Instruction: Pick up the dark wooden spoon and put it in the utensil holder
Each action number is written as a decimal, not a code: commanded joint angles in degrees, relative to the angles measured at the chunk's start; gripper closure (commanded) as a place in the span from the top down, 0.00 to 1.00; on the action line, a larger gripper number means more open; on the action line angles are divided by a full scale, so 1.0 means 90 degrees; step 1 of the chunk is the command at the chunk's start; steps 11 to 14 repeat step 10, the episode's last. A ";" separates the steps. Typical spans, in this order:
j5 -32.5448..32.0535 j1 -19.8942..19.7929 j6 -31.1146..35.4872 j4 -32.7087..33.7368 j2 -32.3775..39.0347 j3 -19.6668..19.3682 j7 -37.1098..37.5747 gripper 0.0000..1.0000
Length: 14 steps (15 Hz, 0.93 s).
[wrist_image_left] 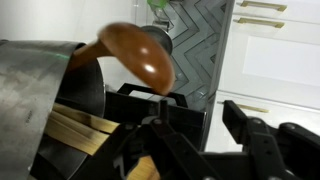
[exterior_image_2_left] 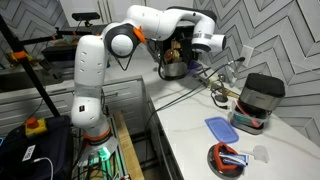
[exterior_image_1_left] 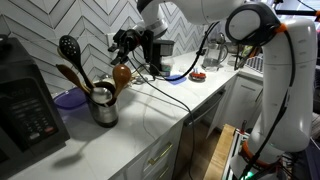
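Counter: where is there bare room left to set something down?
The bare counter lies in front, between the utensil holder and the red bowl, crossed only by a cable. It is crowded around the holder, which is hemmed in by the microwave, purple dish and gripper.

— What sits on the white counter (exterior_image_1_left: 150,118)?
— The utensil holder (exterior_image_1_left: 104,108), upright, near the black microwave (exterior_image_1_left: 25,108). A bluish flat lid (exterior_image_1_left: 68,98) lies behind it (partly hidden).
— Farther along?
— A small red item (exterior_image_1_left: 197,75), too small to name.
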 commanded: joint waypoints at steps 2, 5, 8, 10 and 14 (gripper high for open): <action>-0.0006 -0.0246 0.0052 0.0069 -0.0677 -0.0102 -0.0132 1.00; -0.0011 -0.0418 0.0285 0.0027 -0.1163 -0.0285 -0.0212 1.00; 0.0010 -0.0464 0.0210 0.0299 -0.1097 -0.0338 -0.0075 1.00; 0.0013 -0.0554 0.0254 0.0296 -0.1306 -0.0439 -0.0080 1.00; 0.0013 -0.0554 0.0254 0.0296 -0.1306 -0.0439 -0.0080 1.00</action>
